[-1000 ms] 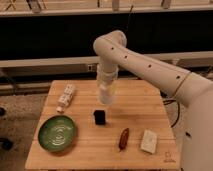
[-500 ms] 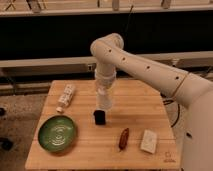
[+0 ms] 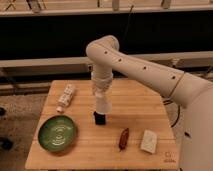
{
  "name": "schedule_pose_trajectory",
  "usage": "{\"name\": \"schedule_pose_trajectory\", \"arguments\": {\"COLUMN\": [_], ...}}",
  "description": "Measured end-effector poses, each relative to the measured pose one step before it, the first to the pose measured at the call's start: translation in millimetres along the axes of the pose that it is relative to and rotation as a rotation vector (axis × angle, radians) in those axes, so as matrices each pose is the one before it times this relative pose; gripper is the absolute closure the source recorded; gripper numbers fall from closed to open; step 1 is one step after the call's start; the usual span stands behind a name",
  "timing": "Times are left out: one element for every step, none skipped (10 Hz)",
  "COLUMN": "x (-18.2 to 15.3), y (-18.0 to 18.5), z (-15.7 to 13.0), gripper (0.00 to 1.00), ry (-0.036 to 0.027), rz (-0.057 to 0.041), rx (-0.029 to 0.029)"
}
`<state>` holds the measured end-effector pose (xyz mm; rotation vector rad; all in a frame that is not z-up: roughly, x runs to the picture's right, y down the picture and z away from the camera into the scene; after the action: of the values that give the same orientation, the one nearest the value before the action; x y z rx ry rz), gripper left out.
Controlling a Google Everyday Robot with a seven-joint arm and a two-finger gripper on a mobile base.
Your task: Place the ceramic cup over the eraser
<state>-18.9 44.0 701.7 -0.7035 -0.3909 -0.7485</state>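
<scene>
While the white arm reaches down from the far right over the wooden surface (image 3: 140,107), its gripper (image 3: 101,95) hangs above the middle of the boards, and I cannot tell how its fingers stand, since they merge with what hangs below them. The ceramic cup (image 3: 102,106) hangs at the gripper's lower end, seemingly carried by it, directly above the eraser (image 3: 99,119); its lower end appears to touch or just cover the top of the black block, which sits on the boards near the centre. A green plate (image 3: 58,134) lies at the near left, a white patterned tube (image 3: 65,97) at the far left. A reddish-brown object (image 3: 123,138) and a flat white pad (image 3: 149,141) lie at the near right.
</scene>
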Motion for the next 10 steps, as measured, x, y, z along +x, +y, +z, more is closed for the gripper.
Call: {"name": "schedule_pose_trajectory", "arguments": {"x": [-3.24,-2.52,-0.79,-0.09,-1.27,-1.04,-1.11,0.09,0.40,1.70], "y": [0.00,0.39,-0.75,0.55,0.04,1.32,1.19,1.86,1.79,2.46], "z": [2.75,3.73,3.04,6.57,3.54,4.14,6.04,4.74,6.00,6.04], "gripper": [1.00,1.00,1.00,1.00,1.00,1.00,1.00,1.00,1.00,1.00], "ry": [-0.00778,-0.00703,-0.00698,-0.01072,-0.00789,-0.00632,-0.00481,-0.00275,-0.00415,-0.00571], "rz": [-0.00845,-0.00647,-0.00171,0.00119,0.00003,0.00297,0.00680,0.00654,0.00902,0.01342], "rx": [-0.00325,-0.00438,0.00240,-0.00032,0.00165,-0.00052,0.00071,-0.00125,-0.00133,-0.00191]}}
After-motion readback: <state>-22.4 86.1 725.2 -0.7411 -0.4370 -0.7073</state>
